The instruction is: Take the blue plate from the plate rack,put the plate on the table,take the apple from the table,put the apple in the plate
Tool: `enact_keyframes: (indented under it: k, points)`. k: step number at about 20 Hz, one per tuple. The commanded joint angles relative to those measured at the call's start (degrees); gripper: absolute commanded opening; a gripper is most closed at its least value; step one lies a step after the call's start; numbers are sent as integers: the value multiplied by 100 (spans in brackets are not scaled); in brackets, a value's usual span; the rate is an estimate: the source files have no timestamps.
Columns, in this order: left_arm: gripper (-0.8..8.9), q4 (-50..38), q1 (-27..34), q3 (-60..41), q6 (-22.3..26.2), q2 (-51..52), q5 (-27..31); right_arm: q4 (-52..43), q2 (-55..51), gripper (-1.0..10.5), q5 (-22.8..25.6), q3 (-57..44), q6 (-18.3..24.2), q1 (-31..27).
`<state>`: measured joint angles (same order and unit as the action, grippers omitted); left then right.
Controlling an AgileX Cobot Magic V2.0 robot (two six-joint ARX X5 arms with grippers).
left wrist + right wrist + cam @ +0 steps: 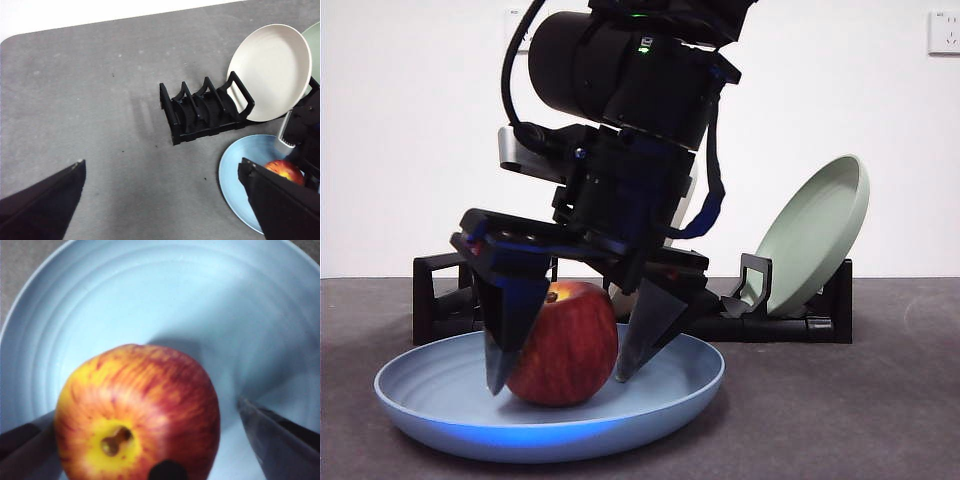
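Apple (563, 343) set in the blue plate (650, 400); only the release looks left.

From my station, I see the plate flat on the table (880, 420) in front of the rack (200, 112), with the apple resting on it. My right gripper (563, 365) straddles the apple, jaws apart, a gap showing on one side, so I judge it is letting go; it needs lifting clear. The left gripper (160, 200) waits spread wide over bare table. I count one apple, one rack, three plates: blue, cream (270, 70), green (815, 235), the last two standing in the rack.
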<state>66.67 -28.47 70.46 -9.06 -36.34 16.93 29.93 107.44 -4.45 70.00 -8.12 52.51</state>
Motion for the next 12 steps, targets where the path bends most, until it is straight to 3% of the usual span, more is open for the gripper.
enact_keyframes:
  k: [1,12]
  points:
    - [530,-20,2,-48,9,28,-262,22,-111,539,7,-15,4,-2]
    - [530,-629,-4,-48,181,26,-1910,997,-1969,531,37,-17,22,-37]
